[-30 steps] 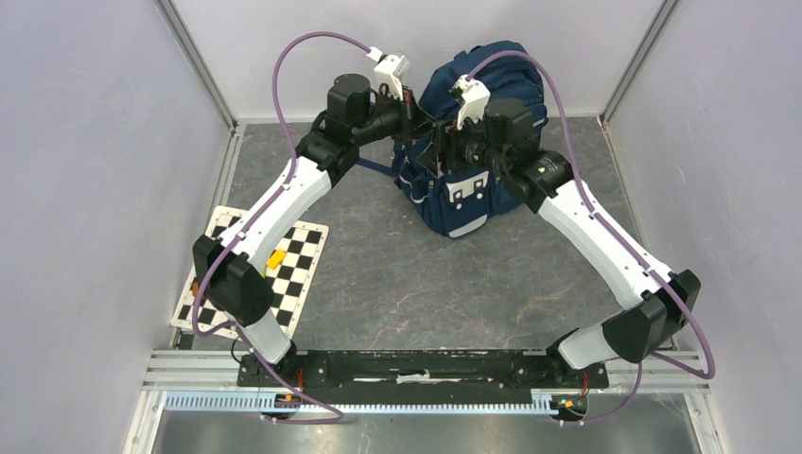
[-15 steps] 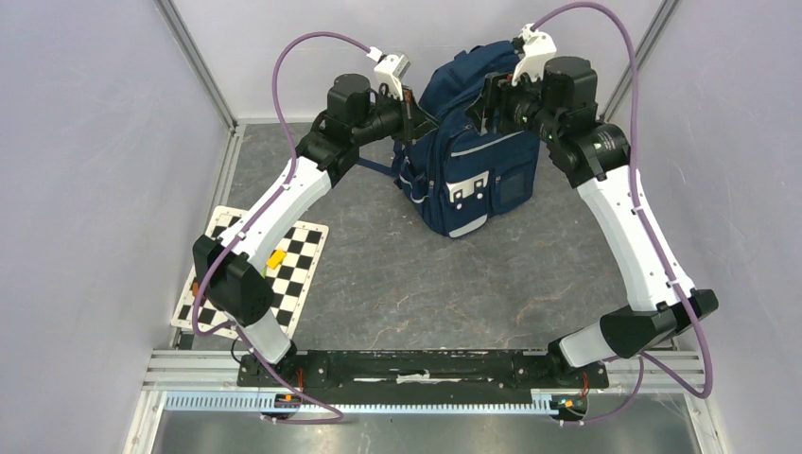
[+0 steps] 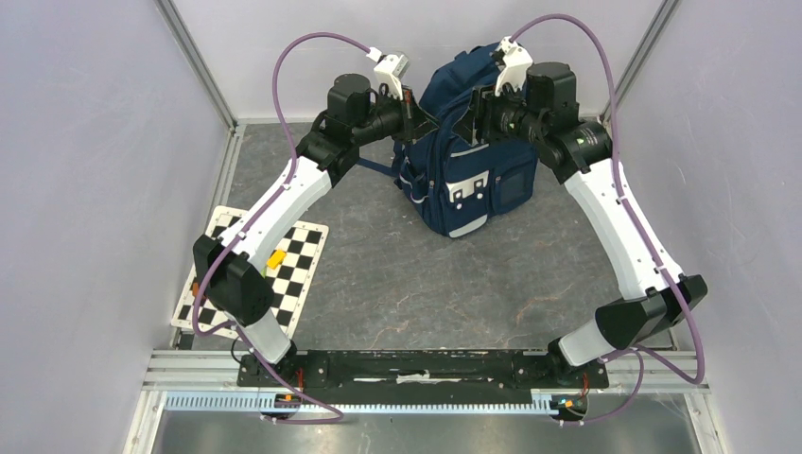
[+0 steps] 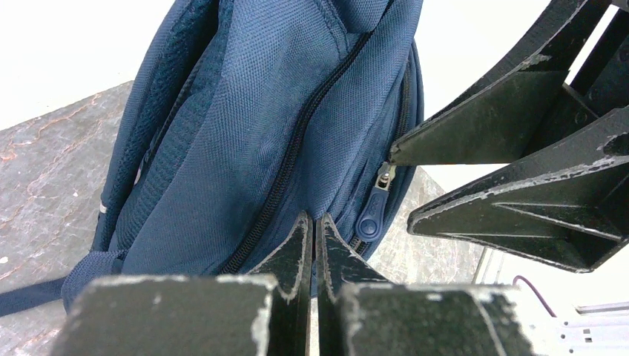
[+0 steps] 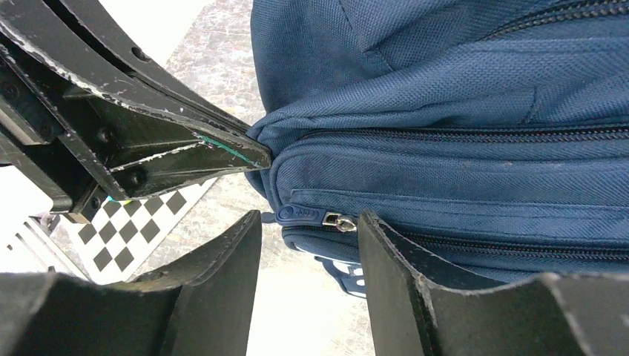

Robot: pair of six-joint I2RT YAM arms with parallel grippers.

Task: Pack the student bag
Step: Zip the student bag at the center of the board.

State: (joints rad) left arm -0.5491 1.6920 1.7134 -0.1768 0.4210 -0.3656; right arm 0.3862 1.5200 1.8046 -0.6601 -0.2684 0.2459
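Note:
The navy-blue student bag (image 3: 478, 175) stands upright at the back of the table, front pockets facing me. My left gripper (image 3: 417, 111) is at its upper left side. In the left wrist view it (image 4: 314, 220) is shut, its tips pinching the bag's fabric (image 4: 245, 133) beside a closed zip. My right gripper (image 3: 476, 106) is at the bag's top and is open. In the right wrist view it (image 5: 310, 222) has a blue zip pull (image 5: 300, 214) between its spread jaws, not touching. The same pull shows in the left wrist view (image 4: 370, 219). All zips in view are closed.
A black-and-white checkerboard (image 3: 293, 279) lies at the left with a small yellow piece (image 3: 275, 258) on it. Pale walls and metal frame posts (image 3: 194, 61) close in the back and sides. A shoulder strap (image 3: 376, 168) trails left of the bag.
My right arm lifted from in front of the bag to its top, then shifted slightly left towards the left gripper. The left arm and the bag have stayed still.

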